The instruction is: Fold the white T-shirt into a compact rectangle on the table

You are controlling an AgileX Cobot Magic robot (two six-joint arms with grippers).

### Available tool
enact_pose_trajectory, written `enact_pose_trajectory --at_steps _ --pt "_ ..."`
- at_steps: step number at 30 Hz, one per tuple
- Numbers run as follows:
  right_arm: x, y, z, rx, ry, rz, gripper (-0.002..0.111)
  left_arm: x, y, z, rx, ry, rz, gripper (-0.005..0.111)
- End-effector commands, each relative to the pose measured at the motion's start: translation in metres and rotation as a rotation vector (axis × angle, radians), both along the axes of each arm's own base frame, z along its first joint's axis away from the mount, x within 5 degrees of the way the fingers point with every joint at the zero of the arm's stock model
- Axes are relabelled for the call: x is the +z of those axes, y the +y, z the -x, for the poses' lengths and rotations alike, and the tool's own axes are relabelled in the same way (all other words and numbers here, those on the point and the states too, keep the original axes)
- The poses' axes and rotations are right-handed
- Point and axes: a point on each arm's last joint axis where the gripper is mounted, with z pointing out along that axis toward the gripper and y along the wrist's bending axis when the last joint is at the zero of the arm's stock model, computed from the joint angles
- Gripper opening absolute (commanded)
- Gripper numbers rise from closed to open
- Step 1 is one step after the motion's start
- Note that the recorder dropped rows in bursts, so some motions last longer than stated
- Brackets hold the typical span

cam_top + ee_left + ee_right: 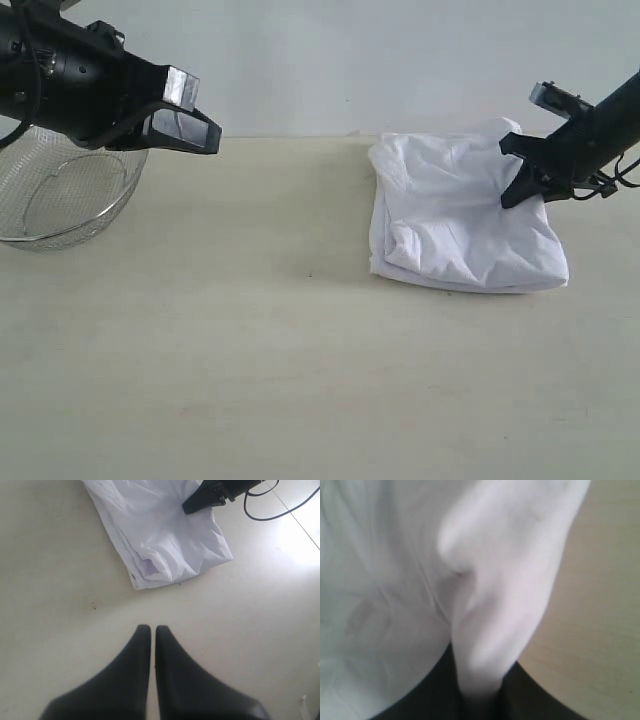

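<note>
**Ana:** What is closest to us?
**Ben:** Just the table (250, 400), pale and flat. There is one table.
**Ana:** And a bit farther back?
**Ben:** The white T-shirt (450, 230) lies on the right side of the table. There is one shirt. It is folded into a lumpy, wrinkly block, and you can see its layers at the near edge.
**Ana:** Is anything holding it?
**Ben:** Yes. The right gripper (512, 195) comes in from the right. Its fingers are pinching a fold near the shirt's right side, and the cloth sticks up between them.
**Ana:** Any bowls or boxes?
**Ben:** One wire bowl (105, 195), on the left, well apart from the shirt. I can see the table through its mesh.
**Ana:** And the other arm?
**Ben:** The left gripper (150, 628) hangs in the air by the bowl. Its two fingers are pressed together, tip to tip.
**Ana:** How many grippers are there?
**Ben:** Two.
**Ana:** What is farthest away?
**Ben:** The shirt's back edge comes close to the table's far edge. Behind that is a plain pale wall (350, 60).
</note>
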Motion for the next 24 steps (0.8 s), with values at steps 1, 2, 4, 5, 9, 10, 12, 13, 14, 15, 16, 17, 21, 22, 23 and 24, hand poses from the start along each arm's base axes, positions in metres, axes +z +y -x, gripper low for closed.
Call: enact_pose_trajectory --at_steps 1,2,4,5,9,10,12,13,14,15,16,17,21,22,23,24 --pt "0.003 -0.007 -0.001 -0.010 -0.017 0.040 0.000 0.001 0.001 0.002 0.002 0.000 -0.001 0.004" --pt "0.002 -0.008 0.000 -0.008 -0.015 0.046 0.000 0.001 0.001 0.002 0.002 0.000 -0.001 0.004" --pt "0.002 -0.009 -0.001 -0.006 -0.017 0.060 0.000 0.001 0.001 0.002 0.002 0.000 -0.001 0.004" --pt "0.002 -0.009 -0.001 -0.005 -0.016 0.062 0.000 0.001 0.001 0.002 0.002 0.000 -0.001 0.004" --pt "0.002 -0.015 0.001 -0.018 -0.017 0.066 0.000 0.001 0.001 0.002 0.002 0.000 -0.001 0.004" --pt "0.002 -0.017 0.001 -0.023 -0.018 0.066 0.000 0.001 0.001 0.002 0.002 0.000 -0.001 0.004" --pt "0.003 -0.022 0.002 -0.027 -0.017 0.071 0.000 0.001 0.001 0.002 0.002 0.000 -0.001 0.004" --pt "0.003 -0.025 0.003 -0.031 -0.016 0.072 0.000 0.001 0.001 0.002 0.002 0.000 -0.001 0.004" --pt "0.004 -0.026 0.003 -0.030 -0.012 0.069 0.000 0.001 0.001 0.002 0.002 0.000 -0.001 0.004" --pt "0.004 -0.027 0.004 -0.031 -0.011 0.068 0.000 0.001 0.001 0.002 0.002 0.000 -0.001 0.004" --pt "0.004 -0.027 0.004 -0.030 -0.008 0.066 0.000 0.001 0.001 0.002 0.002 0.000 -0.001 0.004" --pt "0.004 -0.027 0.004 -0.026 -0.003 0.063 0.000 0.001 0.001 0.002 0.002 0.000 -0.001 0.004" --pt "0.004 -0.025 0.004 -0.023 -0.007 0.057 0.000 0.001 0.001 0.002 0.002 0.000 -0.001 0.004" --pt "0.004 -0.025 0.004 -0.023 -0.007 0.057 0.000 0.001 0.001 0.002 0.002 0.000 -0.001 0.004" --pt "0.004 -0.025 0.004 -0.021 -0.007 0.058 0.000 0.001 0.001 0.002 0.002 0.000 -0.001 0.004" --pt "0.004 -0.025 0.004 -0.021 -0.007 0.055 0.000 0.001 0.001 0.002 0.002 0.000 -0.001 0.004"
